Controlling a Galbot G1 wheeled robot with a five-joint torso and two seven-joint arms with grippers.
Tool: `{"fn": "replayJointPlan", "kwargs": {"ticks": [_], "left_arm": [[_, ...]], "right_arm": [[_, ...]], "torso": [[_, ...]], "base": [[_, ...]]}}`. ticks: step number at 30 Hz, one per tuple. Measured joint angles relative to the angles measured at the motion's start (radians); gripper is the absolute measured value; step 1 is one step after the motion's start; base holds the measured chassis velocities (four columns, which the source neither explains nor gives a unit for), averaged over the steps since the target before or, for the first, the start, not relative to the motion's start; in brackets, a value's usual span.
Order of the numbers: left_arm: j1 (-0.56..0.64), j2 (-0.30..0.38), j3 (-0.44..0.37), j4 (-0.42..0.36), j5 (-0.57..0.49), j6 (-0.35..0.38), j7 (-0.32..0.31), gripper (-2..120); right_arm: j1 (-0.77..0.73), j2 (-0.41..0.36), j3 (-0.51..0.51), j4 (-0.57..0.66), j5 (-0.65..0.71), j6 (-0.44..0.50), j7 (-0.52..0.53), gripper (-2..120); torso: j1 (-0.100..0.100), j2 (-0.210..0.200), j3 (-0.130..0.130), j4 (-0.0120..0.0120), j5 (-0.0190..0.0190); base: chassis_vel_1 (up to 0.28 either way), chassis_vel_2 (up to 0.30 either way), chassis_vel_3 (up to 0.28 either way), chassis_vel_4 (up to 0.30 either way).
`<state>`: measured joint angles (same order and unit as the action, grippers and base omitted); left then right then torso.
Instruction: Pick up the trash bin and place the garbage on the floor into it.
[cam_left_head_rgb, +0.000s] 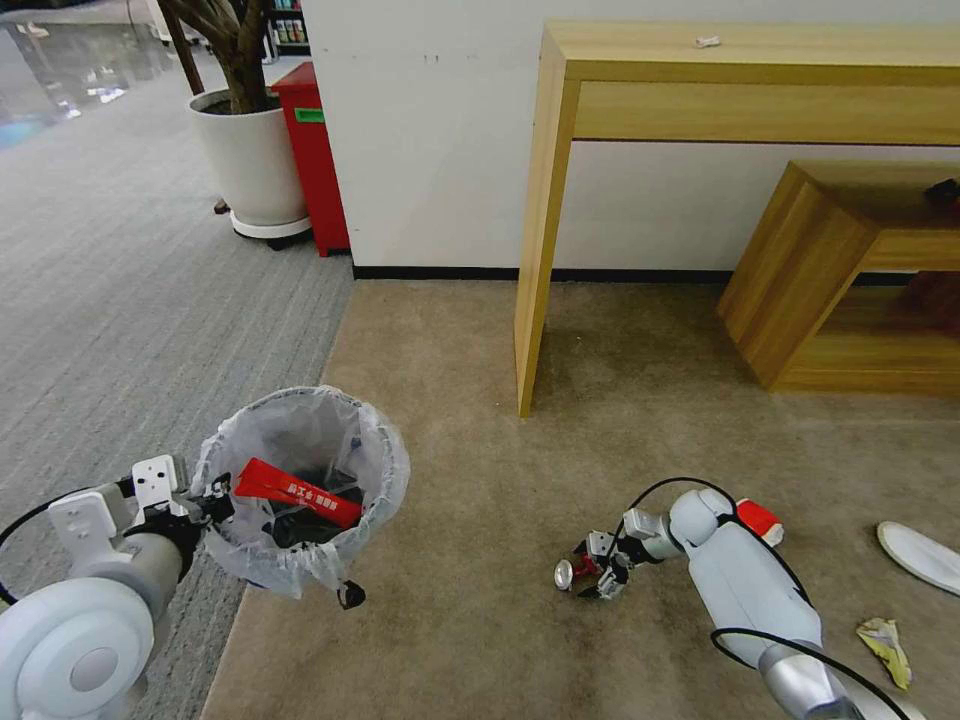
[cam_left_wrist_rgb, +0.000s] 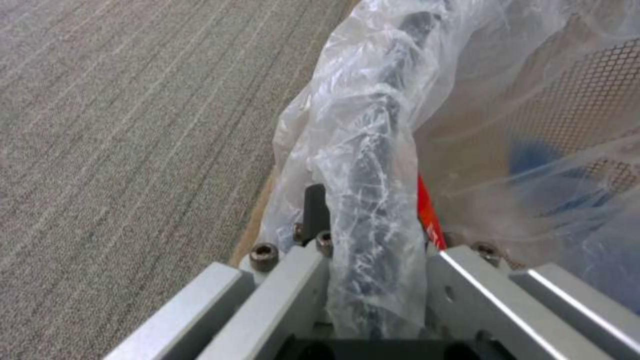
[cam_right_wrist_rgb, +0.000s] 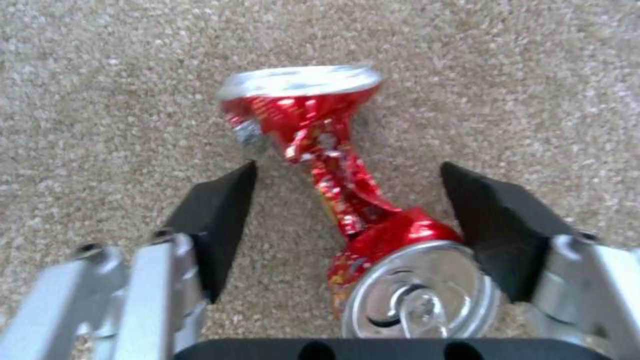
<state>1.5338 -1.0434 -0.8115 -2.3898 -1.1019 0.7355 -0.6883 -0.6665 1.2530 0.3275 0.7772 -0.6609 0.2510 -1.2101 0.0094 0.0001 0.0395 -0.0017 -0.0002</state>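
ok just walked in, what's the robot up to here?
It is clearing litter off the beige carpet. The left gripper is shut on the rim of the small round black bin with a crinkly white plastic liner, which holds a red wrapper. The right gripper is down at the floor, open, its fingers on either side of a crushed red can. A white slipper and crumpled paper lie on the carpet nearby.

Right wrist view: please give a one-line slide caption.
Right gripper, fingers open, straddles crushed red can on carpet.
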Motion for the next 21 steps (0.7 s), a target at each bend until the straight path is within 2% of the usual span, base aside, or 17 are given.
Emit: {"fn": "replayJointPlan", "kwargs": {"ticks": [1, 3, 5, 7, 8, 11, 12, 21], "left_arm": [[0.000, 0.000, 0.000, 0.000, 0.000, 0.000, 0.000, 0], [0.000, 0.000, 0.000, 0.000, 0.000, 0.000, 0.000, 0], [-0.001, 0.000, 0.000, 0.000, 0.000, 0.000, 0.000, 0], [-0.002, 0.001, 0.001, 0.000, 0.001, 0.000, 0.000, 0], [-0.003, 0.001, 0.002, 0.000, 0.001, 0.000, 0.000, 0], [-0.003, 0.001, 0.003, 0.000, 0.002, 0.000, 0.001, 0], [-0.002, 0.000, 0.004, -0.001, 0.003, 0.000, 0.000, 0], [0.001, 0.001, 0.004, -0.006, 0.006, 0.000, 0.001, 0]], "right_arm": [[0.000, 0.000, 0.000, 0.000, 0.000, 0.000, 0.000, 62], [-0.001, -0.001, 0.000, 0.004, 0.001, -0.001, 0.000, 59], [-0.003, -0.005, 0.000, 0.013, 0.004, -0.001, 0.000, 48], [-0.003, -0.007, 0.001, 0.016, 0.005, -0.001, 0.000, 45], [-0.004, -0.012, 0.003, 0.020, 0.007, -0.001, -0.001, 37], [-0.009, -0.017, 0.005, 0.028, 0.012, 0.001, -0.002, 32], [-0.018, -0.024, 0.004, 0.037, 0.017, 0.001, -0.007, 25], [-0.032, -0.038, 0.006, 0.079, 0.031, 0.004, -0.023, 23]], "torso": [[0.000, 0.000, 0.000, 0.0000, 0.0001], [0.000, 0.000, 0.000, 0.0000, 0.0001], [0.000, 0.000, 0.000, 0.0000, 0.0003], [0.000, 0.000, 0.000, 0.0000, 0.0003], [0.000, 0.000, 0.000, 0.0000, 0.0002], [0.000, 0.000, 0.000, 0.0000, 0.0004], [0.000, 0.000, 0.000, -0.0003, 0.0004], [0.000, 0.000, 0.000, -0.0004, 0.0002]], "base": [[0.000, 0.000, 0.000, 0.000], [0.000, 0.000, 0.000, 0.000], [0.000, 0.000, 0.000, 0.000], [0.000, 0.000, 0.000, 0.000], [0.000, 0.000, 0.000, 0.000], [0.000, 0.000, 0.000, 0.000], [0.000, 0.000, 0.000, 0.000], [0.000, 0.000, 0.000, 0.000]]}}
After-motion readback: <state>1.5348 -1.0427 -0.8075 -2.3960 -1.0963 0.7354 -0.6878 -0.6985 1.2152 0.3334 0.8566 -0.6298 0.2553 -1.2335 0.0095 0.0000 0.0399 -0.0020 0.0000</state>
